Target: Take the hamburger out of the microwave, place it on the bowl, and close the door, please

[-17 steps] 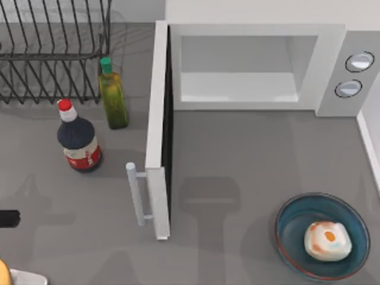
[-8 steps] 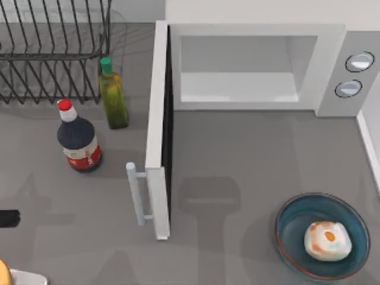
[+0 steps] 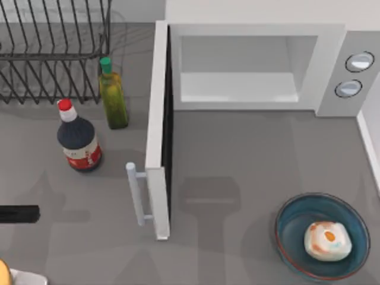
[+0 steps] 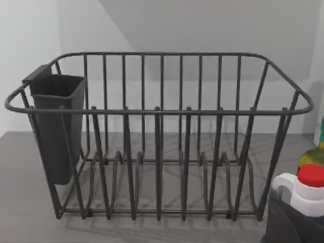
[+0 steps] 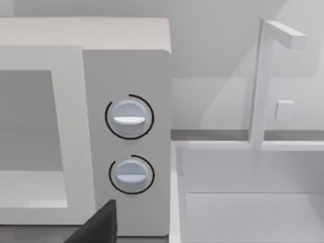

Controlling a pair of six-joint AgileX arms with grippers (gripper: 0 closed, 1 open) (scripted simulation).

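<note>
The small cream-white hamburger with an orange spot and tan-brown edges [image 3: 328, 240] already lies inside the round, shallow, dark teal-blue bowl with a thin reddish-brown rim [image 3: 288, 217], near the counter's right front corner. The large white boxy microwave [image 3: 255, 29] stands at the back, its pale cavity bare, two round silver-grey knobs [image 3: 359, 61] on its side panel. The tall white door with a dark inner edge [image 3: 155, 119] stands wide open, swung toward the front, with its pale vertical bar handle [image 3: 134, 193] facing the left side of the grey counter [image 3: 237, 160]. By this layout, closing the door appears to be the step left.

The door looks stiff and hinged, so it should swing rather than lift; a push on its outer face near the handle end, far from the hinge, would likely turn it most easily. The handle is a smooth bar and may be slippery to pinch.

The left hand [image 3: 21, 214] shows as a dark shape at the left edge of the counter, well apart from the door; whether it is open or holds anything cannot be told. The right arm sits facing the microwave's knob panel.

A dark bottle with a red cap [image 3: 77, 139] carries a red and white label, too small to read. Beside it stand a green oil bottle [image 3: 113, 98] and a black wire dish rack [image 3: 53, 53].
</note>
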